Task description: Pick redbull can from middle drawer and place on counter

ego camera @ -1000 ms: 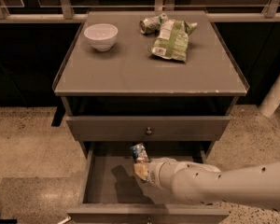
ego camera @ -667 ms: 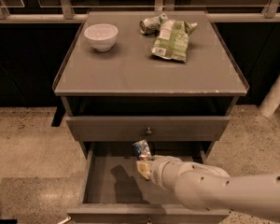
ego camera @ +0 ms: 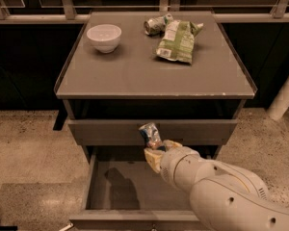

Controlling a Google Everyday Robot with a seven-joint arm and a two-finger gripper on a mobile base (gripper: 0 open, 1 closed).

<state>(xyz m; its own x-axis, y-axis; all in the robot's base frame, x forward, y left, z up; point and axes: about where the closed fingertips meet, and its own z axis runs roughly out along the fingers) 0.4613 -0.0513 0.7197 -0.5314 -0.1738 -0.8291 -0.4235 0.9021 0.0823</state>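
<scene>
The redbull can (ego camera: 150, 134), slim and blue-and-silver, is tilted in my gripper (ego camera: 154, 147), which is shut on its lower end. It hangs above the open middle drawer (ego camera: 130, 189), level with the closed drawer front behind it. The drawer's flat grey bottom shows only a shadow. My pale arm reaches in from the lower right. The counter (ego camera: 135, 71) is the grey cabinet top above and behind the can.
On the counter stand a white bowl (ego camera: 104, 36) at the back left, a dented greenish-silver can (ego camera: 156, 25) on its side at the back, and a green chip bag (ego camera: 177, 41) beside it. A closed drawer front (ego camera: 101, 131) sits under the counter. A railing runs behind.
My gripper has lifted the redbull can up out of the drawer and slightly to the right, so that it now stands in front of the closed drawer panel.
</scene>
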